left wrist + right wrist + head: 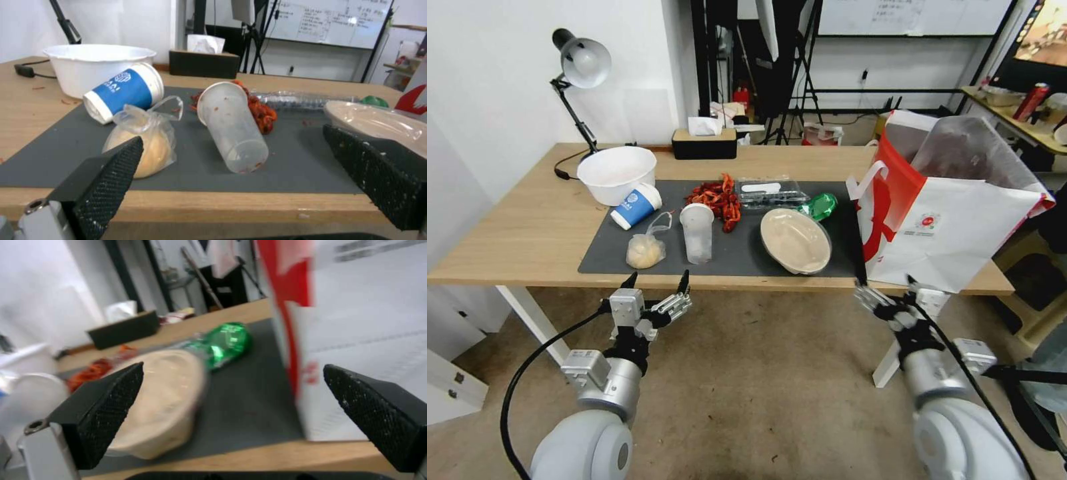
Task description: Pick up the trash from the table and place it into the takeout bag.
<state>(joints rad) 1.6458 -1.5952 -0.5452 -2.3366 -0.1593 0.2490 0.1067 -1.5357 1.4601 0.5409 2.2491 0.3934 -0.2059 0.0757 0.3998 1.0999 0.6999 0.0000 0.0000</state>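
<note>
Trash lies on the dark mat (740, 257) of the table (527, 233): frosted cup (233, 133) and bagged lump (149, 143) just beyond the left gripper (657, 283), jaws wide; beige bowl (164, 396) and takeout bag (365, 356) ahead of the right gripper (887, 293), jaws wide

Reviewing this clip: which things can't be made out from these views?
- Inside of the takeout bag: head view, hidden by its own walls.
- Print on the blue-and-white paper cup: head view, too small to read.
- Beige oval bowl: right wrist view, blurred; the left tool finger covers its edge.
- Green wrapper: head view, partly behind the bowl.
</note>
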